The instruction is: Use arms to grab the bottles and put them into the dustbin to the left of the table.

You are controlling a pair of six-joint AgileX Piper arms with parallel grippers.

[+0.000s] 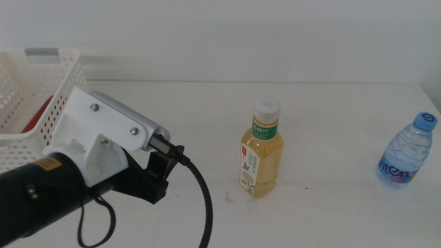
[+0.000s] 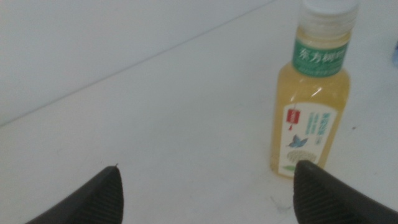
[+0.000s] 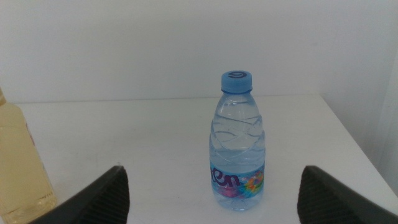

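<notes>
The white table [image 1: 331, 110] carries everything. The dustbin [image 1: 48, 83] sits behind the left gripper [image 2: 205, 186], a red item inside. That gripper is spread wide, empty, the tea bottle [image 1: 262, 155] upright just ahead. The right gripper [image 3: 214, 193], also wide, faces the upright water bottle [image 3: 236, 146].

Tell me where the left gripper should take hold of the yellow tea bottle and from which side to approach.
Probably the straight labelled body below the neck of the yellow tea bottle. It stands upright with open table around it, so come in level from its left, where the open left gripper already faces it.
</notes>
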